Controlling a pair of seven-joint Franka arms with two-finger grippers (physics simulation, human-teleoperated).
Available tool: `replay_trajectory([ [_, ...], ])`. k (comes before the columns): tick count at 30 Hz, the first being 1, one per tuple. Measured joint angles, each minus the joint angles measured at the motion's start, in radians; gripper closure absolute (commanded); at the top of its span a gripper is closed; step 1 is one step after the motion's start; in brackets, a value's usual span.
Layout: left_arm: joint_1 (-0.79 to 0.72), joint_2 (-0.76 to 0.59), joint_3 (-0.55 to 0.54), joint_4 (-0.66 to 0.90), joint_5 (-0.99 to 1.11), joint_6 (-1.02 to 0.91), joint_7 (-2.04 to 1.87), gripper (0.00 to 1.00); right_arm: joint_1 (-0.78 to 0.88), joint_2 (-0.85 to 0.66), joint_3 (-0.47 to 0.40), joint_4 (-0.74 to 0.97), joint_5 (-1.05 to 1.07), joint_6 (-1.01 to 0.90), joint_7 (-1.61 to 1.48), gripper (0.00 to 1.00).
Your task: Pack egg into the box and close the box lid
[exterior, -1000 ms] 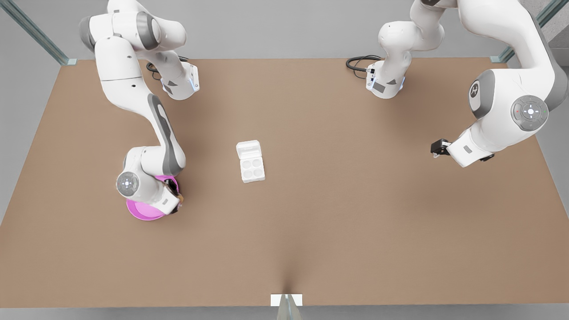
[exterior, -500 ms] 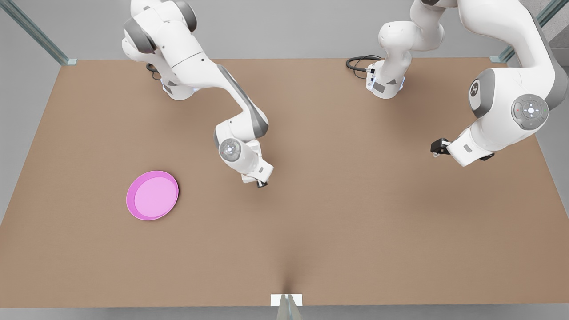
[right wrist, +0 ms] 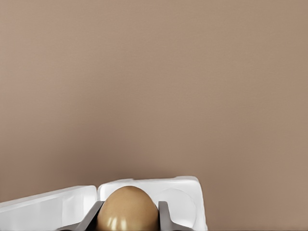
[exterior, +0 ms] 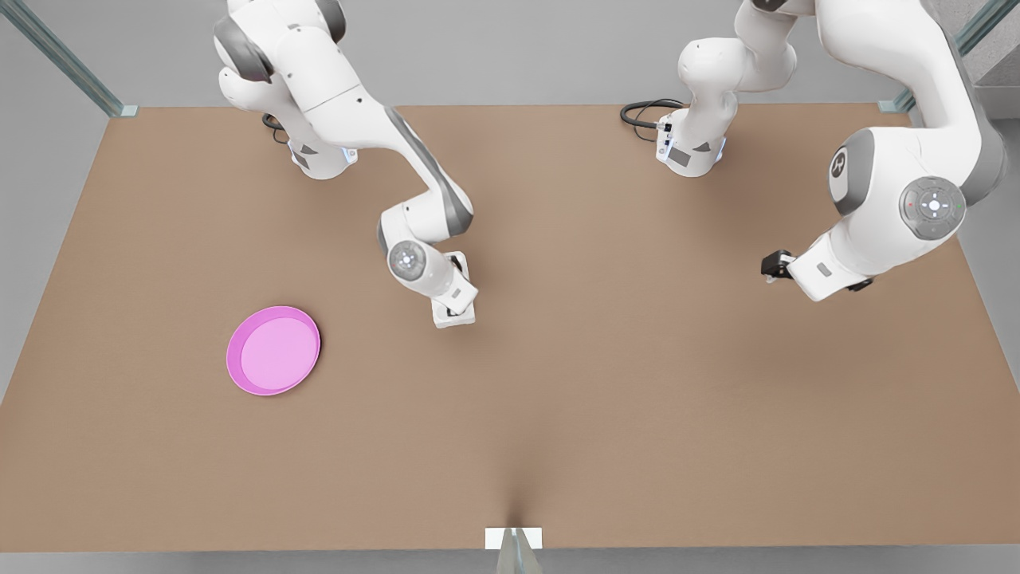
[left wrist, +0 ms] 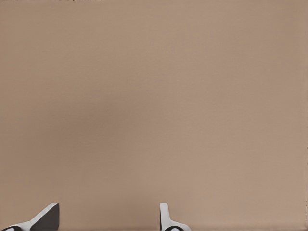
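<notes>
Right gripper (right wrist: 127, 222) lowered egg (right wrist: 127, 209) over box (right wrist: 180, 202).

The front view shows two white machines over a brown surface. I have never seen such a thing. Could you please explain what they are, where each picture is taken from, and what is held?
These are two robot arms in a simulation, each ending in a two-finger hand. The front view looks down on the table from outside the arms. The other two pictures come from cameras on the arms' wrists. The right hand, at the front view's left, grips the egg just above the box, a white egg carton. The left hand, at the front view's right, waits above bare table with its fingers apart and nothing between them. A pink plate lies apart from both.
</notes>
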Motion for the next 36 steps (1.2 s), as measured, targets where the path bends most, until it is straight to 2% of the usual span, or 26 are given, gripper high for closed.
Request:
replay_trajectory([
  [3,-0.038,-0.002,-0.001,-0.001,-0.001,-0.003,-0.002,0.0,0.0,0.026,0.0,0.022,0.003,0.004,0.012,0.43],
  [11,-0.024,0.001,0.0,-0.001,-0.001,-0.009,-0.005,0.0,-0.009,0.039,-0.002,0.017,0.002,0.011,0.033,0.41],
  [12,-0.025,0.001,0.001,-0.001,-0.001,-0.01,-0.005,0.01,-0.01,0.039,-0.002,0.015,0.0,0.012,0.035,0.41],
  [13,-0.026,0.002,0.001,-0.001,-0.001,-0.011,-0.005,0.11,-0.012,0.038,-0.003,0.014,-0.001,0.012,0.038,0.4],
  [14,-0.026,0.002,0.001,-0.001,-0.001,-0.013,-0.005,0.07,-0.014,0.038,-0.005,0.013,-0.002,0.012,0.04,0.4],
  [15,-0.026,0.001,0.001,-0.001,-0.001,-0.014,-0.005,0.0,-0.015,0.038,-0.007,0.014,-0.003,0.013,0.043,0.39],
  [16,-0.026,0.001,0.002,-0.001,-0.001,-0.015,-0.006,0.0,-0.016,0.038,-0.008,0.013,-0.005,0.014,0.046,0.0],
  [22,-0.025,0.001,0.006,-0.001,-0.001,-0.018,-0.006,0.0,-0.017,0.035,-0.008,0.002,-0.027,0.031,0.082,0.0],
  [26,-0.025,0.004,0.007,-0.001,-0.001,-0.018,-0.006,0.0,-0.043,-0.065,-0.009,-0.027,-0.03,0.012,0.102,0.0],
  [27,-0.025,0.005,0.007,-0.001,-0.001,-0.017,-0.006,0.54,-0.053,-0.115,-0.02,-0.042,-0.03,-0.006,0.106,0.0],
  [28,-0.023,0.009,0.003,0.0,-0.001,-0.017,-0.007,0.79,-0.064,-0.15,-0.044,-0.049,-0.03,-0.029,0.11,0.0],
  [30,-0.06,0.046,-0.012,0.006,-0.008,-0.015,-0.007,0.79,-0.073,-0.175,-0.11,-0.044,-0.03,-0.066,0.119,0.0],
  [36,-0.462,0.145,-0.022,0.023,-0.045,-0.014,-0.047,0.79,-0.077,-0.175,-0.385,0.042,-0.066,-0.143,0.198,0.0],
])
